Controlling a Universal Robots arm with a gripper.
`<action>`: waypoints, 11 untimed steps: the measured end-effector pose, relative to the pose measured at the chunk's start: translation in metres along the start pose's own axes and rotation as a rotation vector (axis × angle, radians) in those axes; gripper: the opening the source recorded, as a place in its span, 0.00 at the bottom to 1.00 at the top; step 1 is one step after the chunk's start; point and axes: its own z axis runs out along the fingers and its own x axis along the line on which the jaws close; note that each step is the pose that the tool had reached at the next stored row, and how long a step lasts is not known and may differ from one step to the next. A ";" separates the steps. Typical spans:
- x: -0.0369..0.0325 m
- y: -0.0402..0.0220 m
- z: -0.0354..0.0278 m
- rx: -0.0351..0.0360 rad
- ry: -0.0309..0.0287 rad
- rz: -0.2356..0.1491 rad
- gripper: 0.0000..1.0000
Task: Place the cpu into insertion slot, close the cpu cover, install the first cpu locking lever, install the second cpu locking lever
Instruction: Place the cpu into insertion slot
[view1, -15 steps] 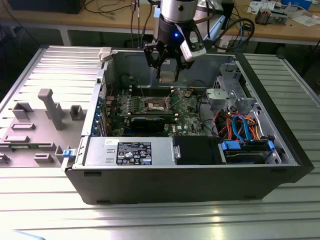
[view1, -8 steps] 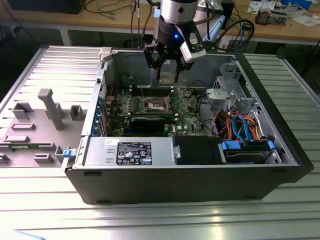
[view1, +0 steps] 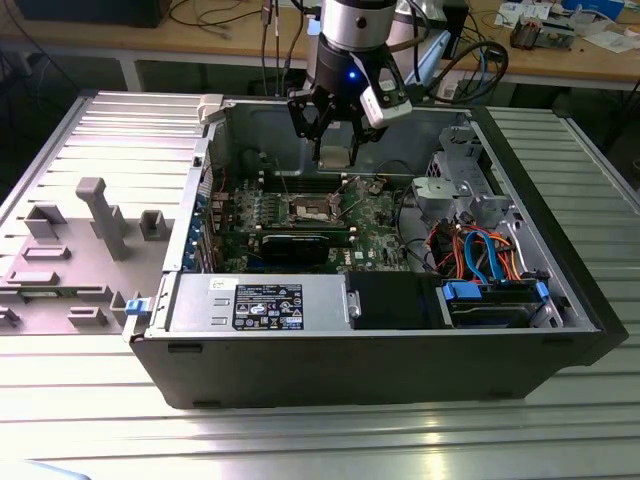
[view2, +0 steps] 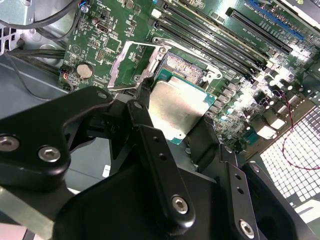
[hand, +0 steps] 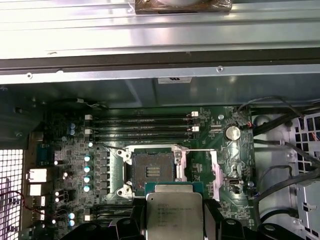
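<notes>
Fingers (view1: 302, 118) of the gripper (view1: 335, 150) are pinched on the cpu (view1: 333, 157) in the exterior view, which is held flat above the open computer case (view1: 400, 365). In the second wrist view the cpu cover (view2: 131, 62) is raised, so the insertion slot (view2: 186, 68) lies bare. In the first wrist view the cpu is held short of it, unseated.

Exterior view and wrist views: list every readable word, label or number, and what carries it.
None is readable.
Black-and-white label on the grey metal power supply box: too small.
Engraved lines on the silver-grey square cpu: blurred.
White sticker on the grey metal case wall: blurred.
</notes>
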 end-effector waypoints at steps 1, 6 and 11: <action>0.0000 -0.0001 0.0002 0.0000 0.0000 0.000 0.55; -0.0001 -0.0010 0.0016 0.0000 0.0000 0.000 0.55; -0.0001 -0.0016 0.0026 0.0000 0.0000 0.000 0.55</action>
